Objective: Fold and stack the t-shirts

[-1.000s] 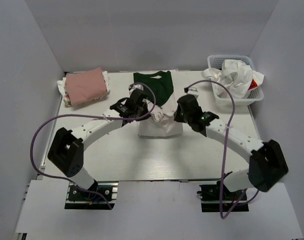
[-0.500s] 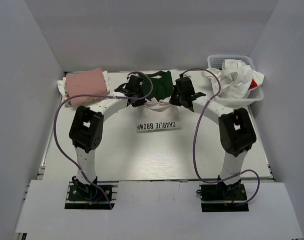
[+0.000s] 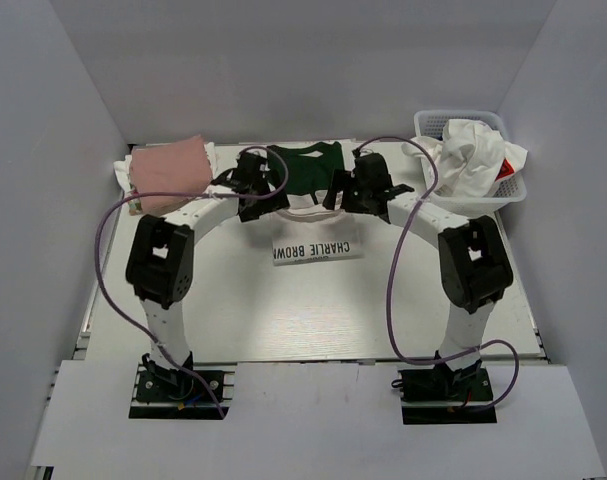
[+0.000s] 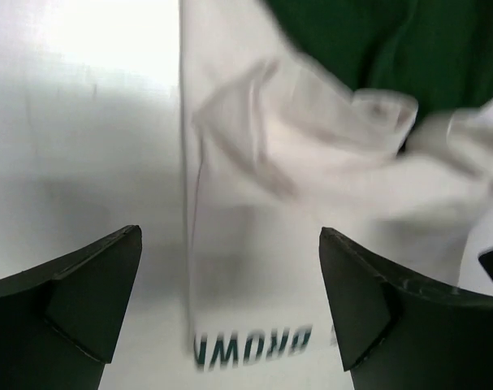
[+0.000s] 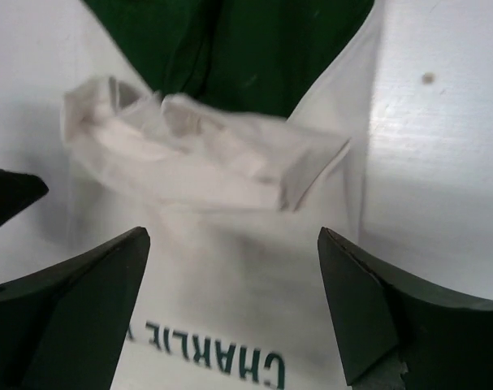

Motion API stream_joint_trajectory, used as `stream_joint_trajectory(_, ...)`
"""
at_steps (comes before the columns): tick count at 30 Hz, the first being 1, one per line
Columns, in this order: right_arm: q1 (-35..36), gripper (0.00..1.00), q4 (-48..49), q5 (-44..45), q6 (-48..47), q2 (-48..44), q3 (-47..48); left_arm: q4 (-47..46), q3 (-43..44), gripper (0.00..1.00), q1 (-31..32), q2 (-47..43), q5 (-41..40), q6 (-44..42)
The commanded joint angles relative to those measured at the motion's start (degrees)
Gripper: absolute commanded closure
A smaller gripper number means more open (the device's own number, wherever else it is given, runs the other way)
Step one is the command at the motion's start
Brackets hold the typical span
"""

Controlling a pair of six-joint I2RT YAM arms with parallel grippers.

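Observation:
The white t-shirt (image 3: 316, 249) with the green yoke (image 3: 308, 170) lies at the middle back of the table, folded so its black lettering (image 3: 318, 250) faces up. A rumpled white hem (image 5: 205, 154) rests just below the green part (image 5: 230, 49). My left gripper (image 3: 254, 196) hovers open over the shirt's left side, its fingers apart above the white cloth (image 4: 295, 162) and the lettering (image 4: 254, 345). My right gripper (image 3: 341, 193) hovers open over the right side, with nothing between its fingers (image 5: 75, 309).
A folded pink shirt (image 3: 168, 172) tops a small stack at the back left. A white mesh basket (image 3: 483, 195) at the back right holds a crumpled white shirt (image 3: 473, 145) with a red mark. White walls enclose the table (image 3: 283, 310).
Both grippers carried the bunched lower part of the shirt from mid-table toward the back, up to the lower edge of the green yoke. They then opened and let the cloth go.

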State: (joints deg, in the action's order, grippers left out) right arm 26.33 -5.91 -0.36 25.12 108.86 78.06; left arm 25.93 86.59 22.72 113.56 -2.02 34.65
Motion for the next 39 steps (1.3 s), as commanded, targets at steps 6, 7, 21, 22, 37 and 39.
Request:
stream_joint_trajectory(6, 5.22, 0.1, 7.92, -6.4, -1.13, -2.95, -6.43, -5.71, -25.99, 0.0, 0.48, -23.36, 4.13, 4.37)
stream_joint_trajectory(7, 6.44, 0.1, 8.8, -6.58, -1.13, -1.47, -6.08, -5.72, -28.03, 0.0, 0.48, -25.12, 4.13, 4.37)
stream_joint_trajectory(21, 6.11, 0.1, 14.25, 12.92, -0.95, 17.96, 20.44, -4.49, -40.27, 0.0, 0.57, -37.27, 3.69, 4.37)
stream_joint_trajectory(22, 5.93, 0.1, 15.22, 14.15, -1.04, 19.36, 23.25, -4.49, -39.57, 0.0, 0.57, -36.57, 3.69, 4.37)
stream_joint_trajectory(37, -1.53, 0.1, 0.64, 9.51, 6.25, -5.62, -2.18, -13.97, -33.85, 0.03, 1.71, -24.44, 11.33, 1.64)
stream_joint_trajectory(39, -3.03, 0.1, 1.25, 5.91, 6.25, -8.65, -11.66, -16.42, -33.85, 0.09, 1.71, -22.25, 12.56, 1.64)
